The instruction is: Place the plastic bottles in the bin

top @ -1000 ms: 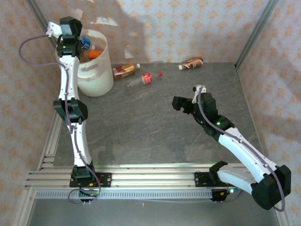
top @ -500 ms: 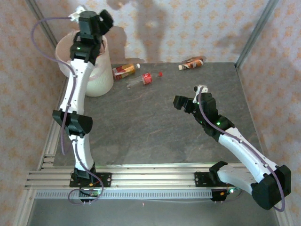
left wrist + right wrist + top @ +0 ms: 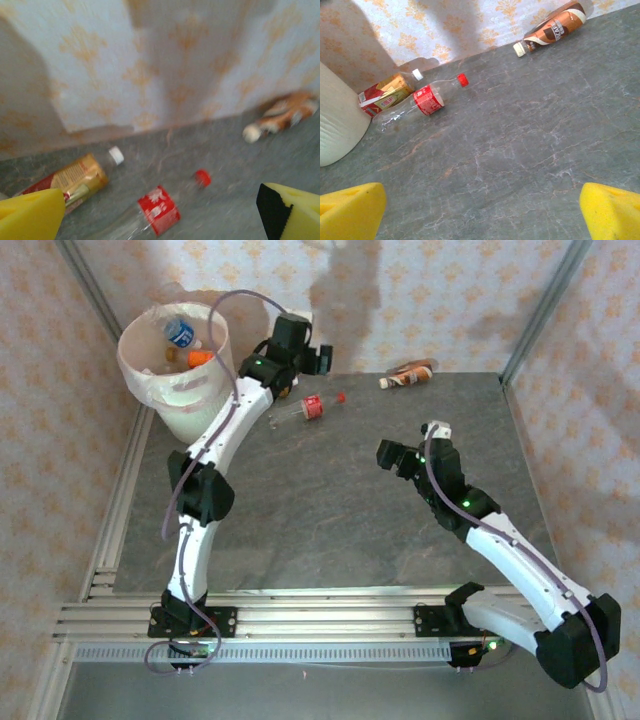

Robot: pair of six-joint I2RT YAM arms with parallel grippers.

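Left claw (image 3: 160, 216) and right claw (image 3: 482, 212) gape empty; a clear red-labelled bottle (image 3: 427, 99) lies on veined table (image 3: 530, 145).

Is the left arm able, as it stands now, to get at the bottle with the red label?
Probably yes: the left gripper hangs open near the red-label bottle, with nothing between them; the gold-label bottle lies to one side.

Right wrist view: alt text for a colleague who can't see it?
Three bottles lie on the grey table: a red-labelled one, a gold-labelled one beside the bin, a brown one by the wall. Open yellow fingers frame the bottom corners.
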